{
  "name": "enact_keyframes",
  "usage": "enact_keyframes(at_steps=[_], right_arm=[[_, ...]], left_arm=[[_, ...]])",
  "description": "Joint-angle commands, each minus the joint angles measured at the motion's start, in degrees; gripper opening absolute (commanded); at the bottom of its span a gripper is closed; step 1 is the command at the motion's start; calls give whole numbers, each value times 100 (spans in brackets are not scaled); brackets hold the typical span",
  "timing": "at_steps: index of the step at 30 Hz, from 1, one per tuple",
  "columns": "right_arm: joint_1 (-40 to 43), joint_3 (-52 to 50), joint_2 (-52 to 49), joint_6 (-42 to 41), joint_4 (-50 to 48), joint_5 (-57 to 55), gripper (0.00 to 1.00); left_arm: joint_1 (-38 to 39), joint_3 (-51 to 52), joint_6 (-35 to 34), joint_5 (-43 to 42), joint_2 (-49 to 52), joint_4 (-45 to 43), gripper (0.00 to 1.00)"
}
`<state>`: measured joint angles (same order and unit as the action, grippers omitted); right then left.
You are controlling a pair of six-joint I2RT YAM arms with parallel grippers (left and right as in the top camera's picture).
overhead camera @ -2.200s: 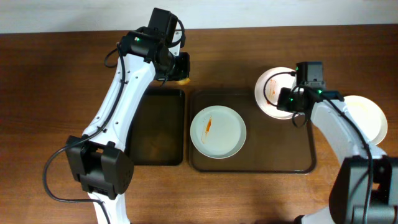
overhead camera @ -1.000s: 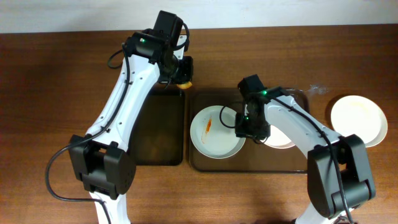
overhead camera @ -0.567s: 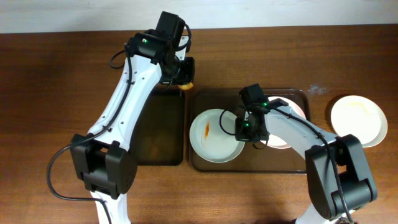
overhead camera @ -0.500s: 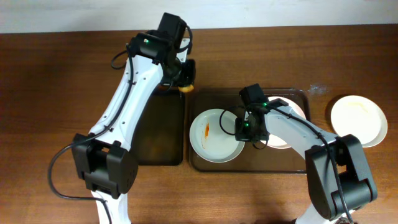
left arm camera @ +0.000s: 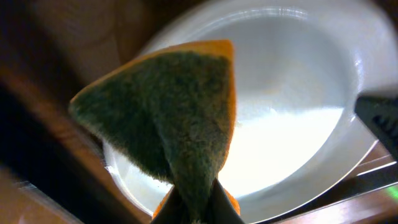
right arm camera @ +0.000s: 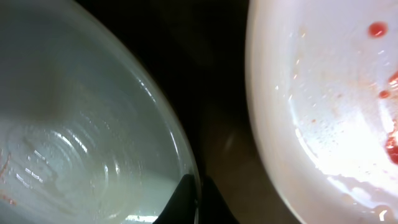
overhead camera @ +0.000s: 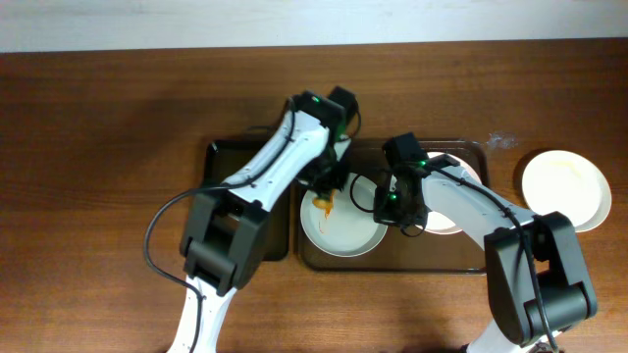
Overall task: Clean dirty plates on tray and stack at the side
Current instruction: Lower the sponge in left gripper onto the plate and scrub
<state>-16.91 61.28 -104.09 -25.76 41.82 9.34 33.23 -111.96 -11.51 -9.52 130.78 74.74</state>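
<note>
Streaked plate (overhead camera: 343, 230) on the tray (overhead camera: 471, 257), gripped by the right gripper (overhead camera: 385, 204), with a sponge (left arm camera: 168, 124) held over it by the left gripper (left arm camera: 194, 208).

The right gripper's jaws are pinched on the plate's rim at its 3 o'clock edge. The left gripper is clamped on the sponge above the plate's 11 o'clock part; contact cannot be told. A second plate (right arm camera: 323, 93), spotted with red sauce, lies on the tray at 3 o'clock of the first, partly hidden by the right arm. A plain white third plate (overhead camera: 565, 189) is set on the table (overhead camera: 98, 147) at 3 o'clock of the tray.
</note>
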Motion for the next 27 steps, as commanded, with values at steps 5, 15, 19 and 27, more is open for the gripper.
enact_keyframes(at_steps=[5, 15, 19, 27], right_arm=[[535, -203, -140, 284, 133, 697, 4], [535, -203, -140, 431, 188, 957, 4], [535, -203, -140, 431, 188, 957, 4], [535, -203, -140, 428, 168, 955, 4]], left_arm=[[63, 1589, 72, 15, 90, -1333, 0], [48, 1720, 2597, -1622, 90, -737, 0], [4, 1720, 811, 214, 90, -793, 0], [-39, 1519, -1259, 1172, 90, -887, 0]])
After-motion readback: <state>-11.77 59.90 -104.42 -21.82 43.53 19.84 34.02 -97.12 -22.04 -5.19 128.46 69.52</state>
